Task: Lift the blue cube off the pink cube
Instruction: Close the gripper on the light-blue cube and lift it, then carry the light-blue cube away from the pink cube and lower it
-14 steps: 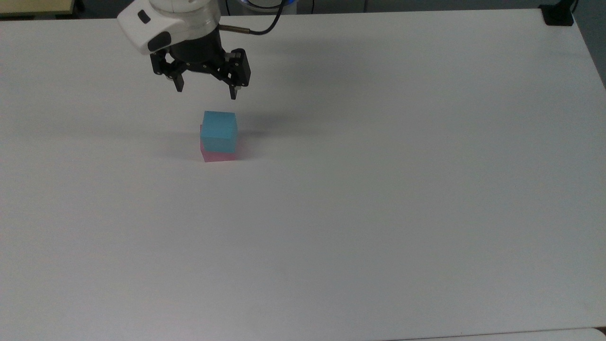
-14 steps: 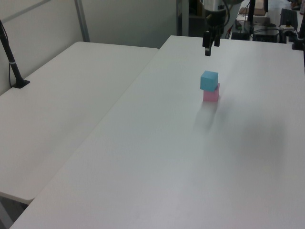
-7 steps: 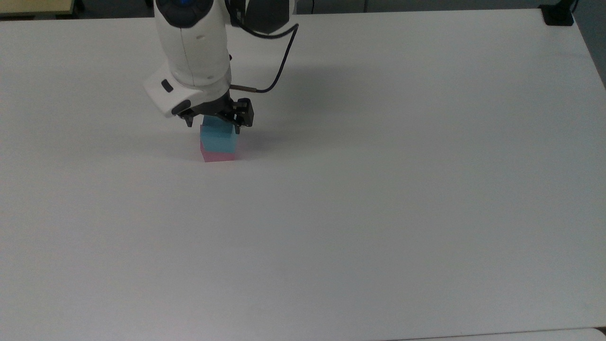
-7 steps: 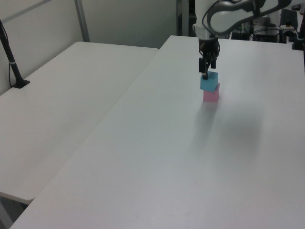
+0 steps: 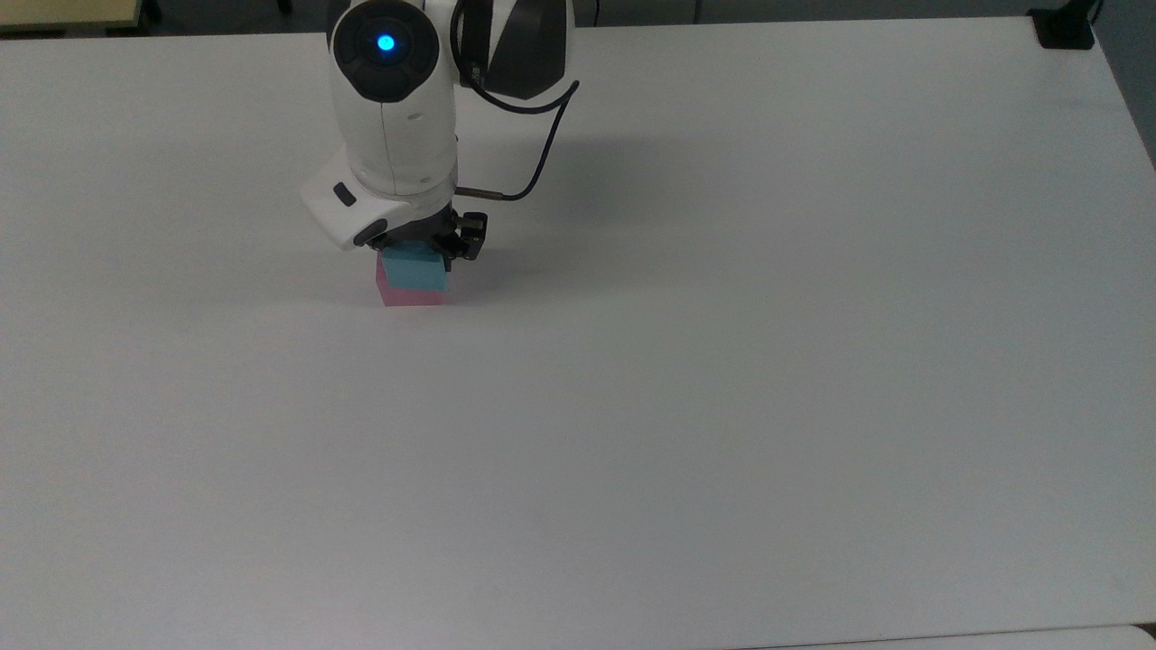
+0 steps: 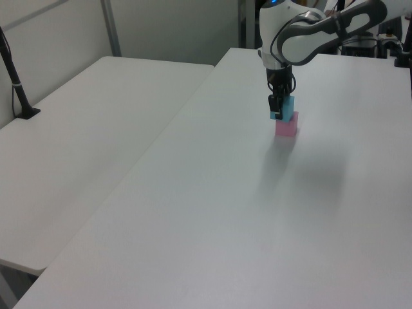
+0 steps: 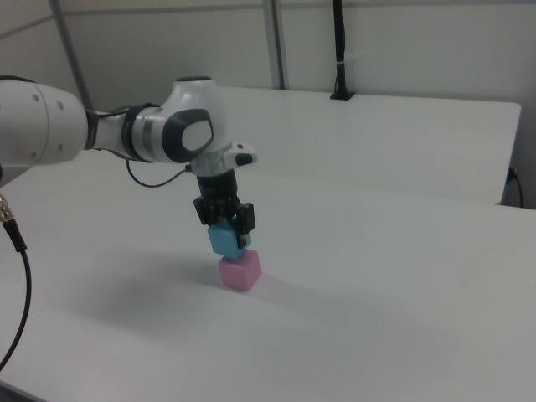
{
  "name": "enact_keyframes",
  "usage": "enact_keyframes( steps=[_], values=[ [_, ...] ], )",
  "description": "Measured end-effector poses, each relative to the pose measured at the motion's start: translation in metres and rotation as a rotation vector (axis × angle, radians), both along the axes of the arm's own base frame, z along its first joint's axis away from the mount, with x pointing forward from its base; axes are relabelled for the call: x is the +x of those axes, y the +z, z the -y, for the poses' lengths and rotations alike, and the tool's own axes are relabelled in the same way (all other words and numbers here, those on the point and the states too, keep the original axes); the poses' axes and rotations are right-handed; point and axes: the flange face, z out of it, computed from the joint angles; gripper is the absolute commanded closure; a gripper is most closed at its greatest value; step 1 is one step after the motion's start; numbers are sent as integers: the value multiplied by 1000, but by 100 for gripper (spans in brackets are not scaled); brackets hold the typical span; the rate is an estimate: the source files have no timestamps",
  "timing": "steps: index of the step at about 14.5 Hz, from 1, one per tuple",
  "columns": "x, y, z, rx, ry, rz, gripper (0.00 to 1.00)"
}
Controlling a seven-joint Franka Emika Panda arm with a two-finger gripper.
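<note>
1. The blue cube [image 7: 229, 240] sits on top of the pink cube [image 7: 240, 271], which rests on the white surface [image 5: 722, 406]. In the top view the stack is left of centre and toward the far edge.
2. The pincer [image 7: 226, 219] is down over the stack, with a finger on either side of the blue cube. In the right view the dark fingers flank its upper half. In the left view one finger [image 6: 275, 107] covers the near face of the blue cube [image 6: 287, 107].
3. The fingers appear to have closed on the blue cube, though contact on both faces cannot be confirmed; it reads as a grip just made or about to be made.
4. In the right view the blue cube looks slightly offset and turned against the pink one, but the two are touching, so the separation is not yet done.
5. Judged progress: the approach and descent are done. What is left is the lift off the pink cube [image 5: 411, 295] and setting the blue cube [image 5: 415, 269] down on bare surface.
6. The pink cube [image 6: 286, 124] is free-standing, so a lift that drags could tip or shift it.
</note>
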Motion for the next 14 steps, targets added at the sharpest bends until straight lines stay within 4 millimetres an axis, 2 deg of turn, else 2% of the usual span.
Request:
enact_keyframes(
  steps=[3,4,6,8,10,12,14],
  values=[
    [2,33,-23,18,32,53,66],
    [4,48,-42,37,54,81,66],
    [5,57,-72,51,84,98,65],
    [5,51,-109,56,101,99,64],
    [15,30,-163,57,91,142,64],
    [27,10,-187,55,92,159,64],
    [38,-14,-203,51,92,172,62]
  ],
)
